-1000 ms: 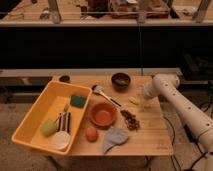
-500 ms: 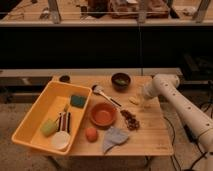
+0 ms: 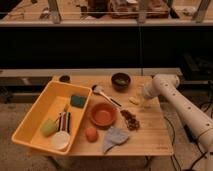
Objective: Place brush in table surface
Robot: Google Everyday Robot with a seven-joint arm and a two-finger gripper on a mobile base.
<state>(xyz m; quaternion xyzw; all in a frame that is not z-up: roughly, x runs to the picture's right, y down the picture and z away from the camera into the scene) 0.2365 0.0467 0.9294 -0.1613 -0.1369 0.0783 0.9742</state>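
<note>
1. Claw point(image 3: 145, 102) hangs over the table point(image 3: 150, 135) at its 3 o'clock edge, well apart from the brush. Whether it is spread or pressed together, I cannot tell.
2. Nearest, toward 6 o'clock, a grey cloth point(image 3: 115, 137) lies flat, with an orange bowl point(image 3: 103, 114) just behind it.
3. Brush point(image 3: 102, 94) lies flat on the bare wood at the orange bowl's 12 o'clock, beside the yellow tub point(image 3: 31, 111). Since it rests outside the tub, the placing looks done.
4. Its long axis runs diagonally, with the pale head toward 10 o'clock and the handle tip toward 4 o'clock, the claw's side.
5. Farthest, a dark bowl point(image 3: 120, 80) sits near 12 o'clock.
</note>
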